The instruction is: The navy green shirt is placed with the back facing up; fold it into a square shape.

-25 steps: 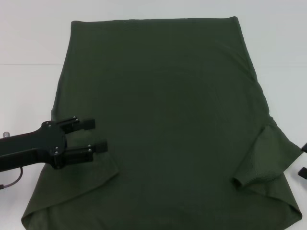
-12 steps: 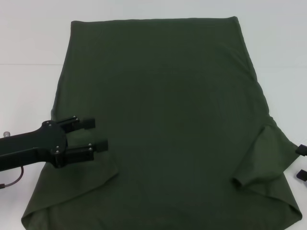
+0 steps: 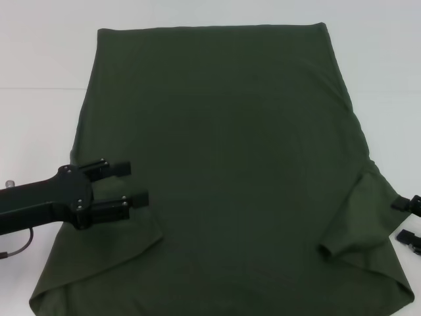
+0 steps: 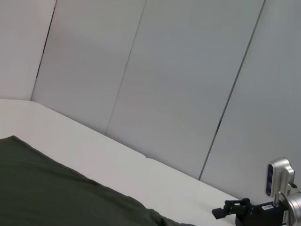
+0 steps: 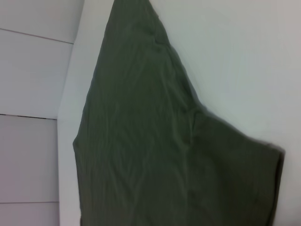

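The right claw [image 3: 409, 222] now shows further into the head view at the right edge than half a second ago; it is creeping in toward the right sleeve [image 3: 365, 220]. We read this as the start of an approach to that sleeve, so the first fold is not yet made. The left claw [image 3: 126, 184] has barely shifted over the same second.

The shirt [image 3: 223, 151] lies flat on the white bench [image 3: 39, 52], hem at the far side, sleeves at the near side. The right sleeve lies partly turned in over the body; the left sleeve [image 3: 105, 253] also lies along the near left corner.

Left arm reaches in from the left edge, roughly level, its claw over the shirt's left margin above the sleeve. Fingers stand apart with a clear gap, nothing between them; we cannot tell whether they touch the cloth.

Right claw: two finger tips visible just beside the sleeve edge, spread apart, holding nothing.
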`<action>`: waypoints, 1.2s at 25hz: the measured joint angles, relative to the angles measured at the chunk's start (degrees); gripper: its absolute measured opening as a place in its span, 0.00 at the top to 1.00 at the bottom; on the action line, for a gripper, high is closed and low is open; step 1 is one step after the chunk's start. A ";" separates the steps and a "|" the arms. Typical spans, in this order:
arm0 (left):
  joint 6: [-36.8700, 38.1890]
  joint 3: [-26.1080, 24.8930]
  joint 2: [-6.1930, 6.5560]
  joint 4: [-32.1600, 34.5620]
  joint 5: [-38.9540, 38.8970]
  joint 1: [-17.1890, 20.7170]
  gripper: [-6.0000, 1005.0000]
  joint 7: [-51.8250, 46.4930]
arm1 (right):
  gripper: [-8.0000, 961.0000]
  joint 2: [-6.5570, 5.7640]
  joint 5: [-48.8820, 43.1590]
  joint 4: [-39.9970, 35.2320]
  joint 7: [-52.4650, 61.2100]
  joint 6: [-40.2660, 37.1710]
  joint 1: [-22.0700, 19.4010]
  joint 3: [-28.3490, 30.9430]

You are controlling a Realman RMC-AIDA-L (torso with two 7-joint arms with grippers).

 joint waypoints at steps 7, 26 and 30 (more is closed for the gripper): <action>0.04 -0.01 0.00 0.00 -0.02 0.00 0.16 0.00 | 0.03 0.23 0.06 0.02 0.10 0.92 0.77 -1.32; 0.34 0.26 0.00 0.01 -0.01 0.00 0.16 0.00 | 0.02 0.71 0.33 0.37 -0.29 1.83 2.57 -1.07; 0.56 0.23 0.00 0.01 -0.01 0.00 0.16 0.00 | 0.02 0.74 0.66 0.37 -0.32 1.63 2.77 -0.85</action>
